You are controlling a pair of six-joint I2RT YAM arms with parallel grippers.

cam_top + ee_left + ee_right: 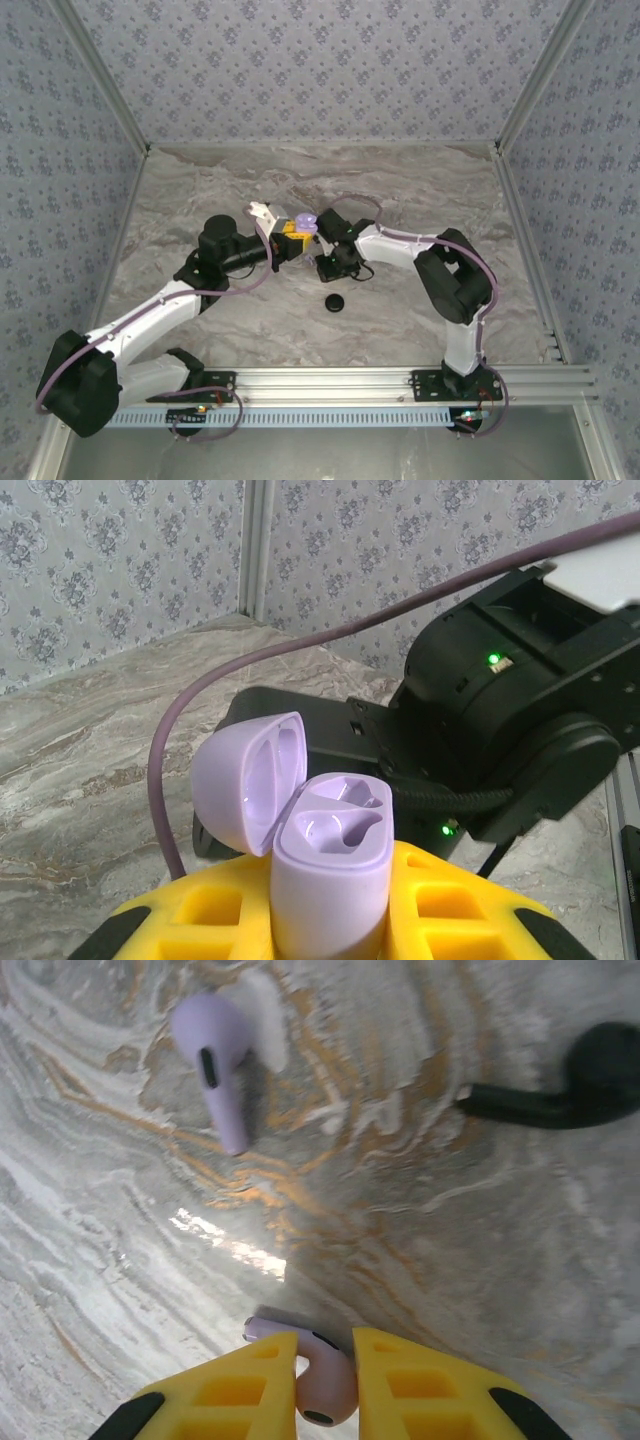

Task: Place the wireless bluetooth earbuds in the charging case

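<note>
My left gripper is shut on the pale lavender charging case, which stands upright between the yellow fingers. Its lid is swung open to the left and both wells look empty. From above, the case sits mid-table beside my right gripper. My right gripper is down at the marble, its yellow pads pressed on either side of a lavender earbud. A second lavender earbud and a black earbud lie loose further out.
A black round disc lies on the marble table in front of the two grippers. The right arm's dark body hangs close behind the case. Patterned walls and metal rails enclose the table on three sides.
</note>
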